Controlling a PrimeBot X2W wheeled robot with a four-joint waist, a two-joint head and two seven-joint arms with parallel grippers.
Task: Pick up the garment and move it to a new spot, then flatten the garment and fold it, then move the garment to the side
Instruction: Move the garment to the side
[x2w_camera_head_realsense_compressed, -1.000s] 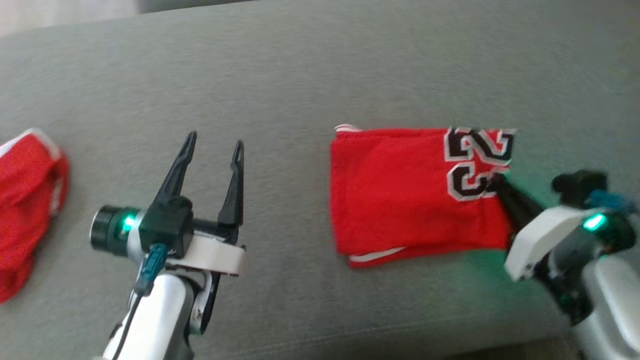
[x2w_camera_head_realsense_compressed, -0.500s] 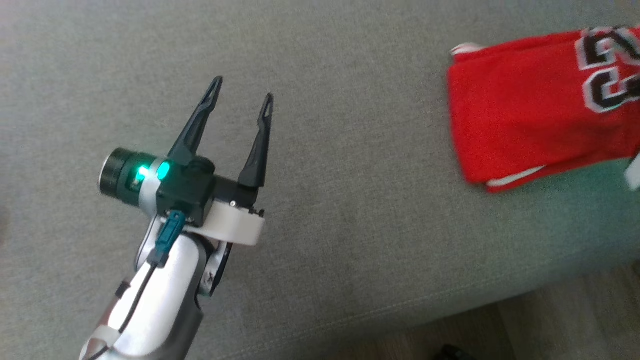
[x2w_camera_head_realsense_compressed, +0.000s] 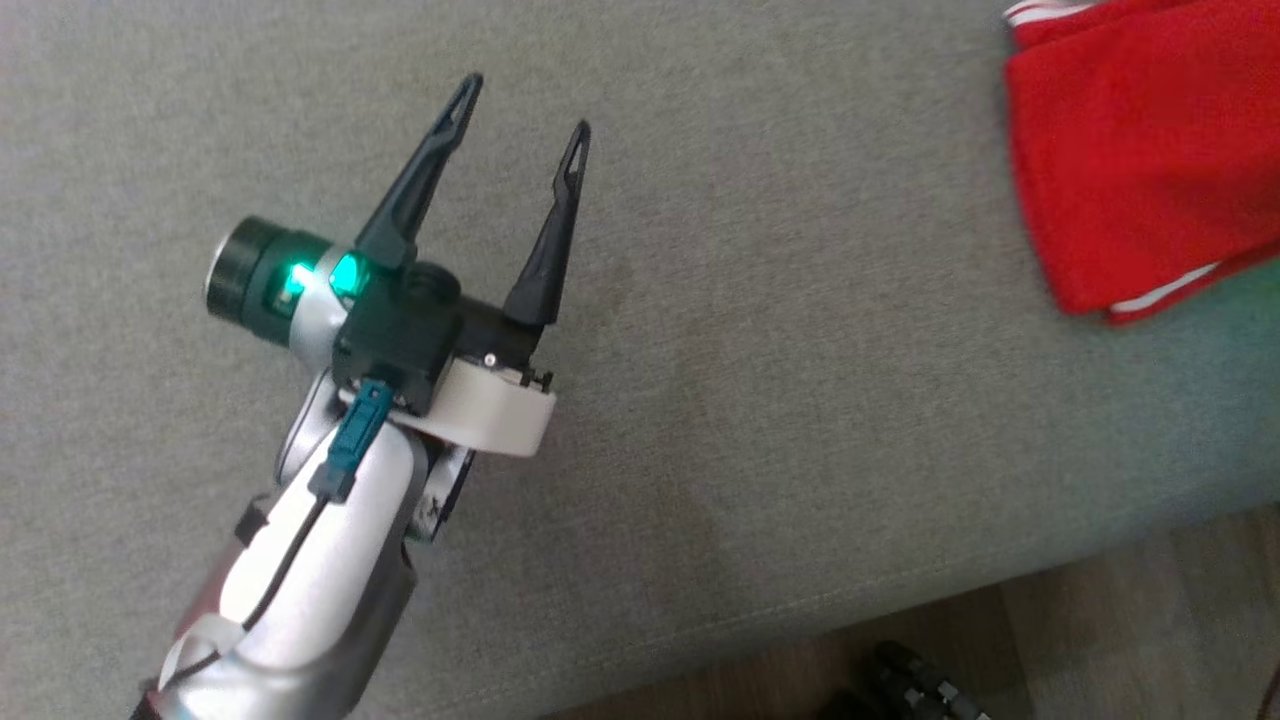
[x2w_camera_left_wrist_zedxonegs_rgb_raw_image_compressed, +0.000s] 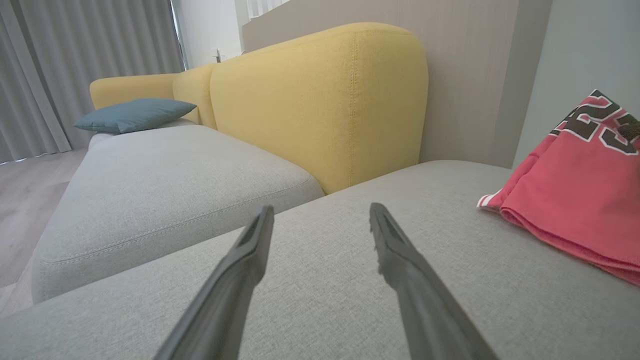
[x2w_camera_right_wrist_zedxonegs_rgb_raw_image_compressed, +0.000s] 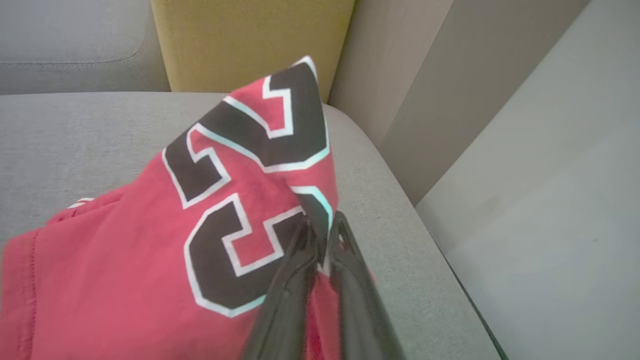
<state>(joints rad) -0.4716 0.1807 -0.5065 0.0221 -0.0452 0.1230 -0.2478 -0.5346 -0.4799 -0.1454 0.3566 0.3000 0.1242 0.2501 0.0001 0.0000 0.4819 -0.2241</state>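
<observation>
On the grey seat cushion (x2w_camera_head_realsense_compressed: 760, 420), your folded red garment (x2w_camera_head_realsense_compressed: 1130, 170) lies toward the cushion's right end. Your right gripper (x2w_camera_right_wrist_zedxonegs_rgb_raw_image_compressed: 322, 222) has its jaws pinched together on the garment's edge beside the black number (x2w_camera_right_wrist_zedxonegs_rgb_raw_image_compressed: 250, 165), holding that corner raised off the cushion. Your left gripper (x2w_camera_head_realsense_compressed: 525, 105) hovers over the cushion's bare middle, jaws wide apart, holding nothing.

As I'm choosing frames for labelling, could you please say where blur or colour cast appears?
Head view: slightly soft, green cast on the grey cushion beside the red jersey. Right wrist view: right hand blurred up close. Left wrist view: mostly sharp.
</observation>
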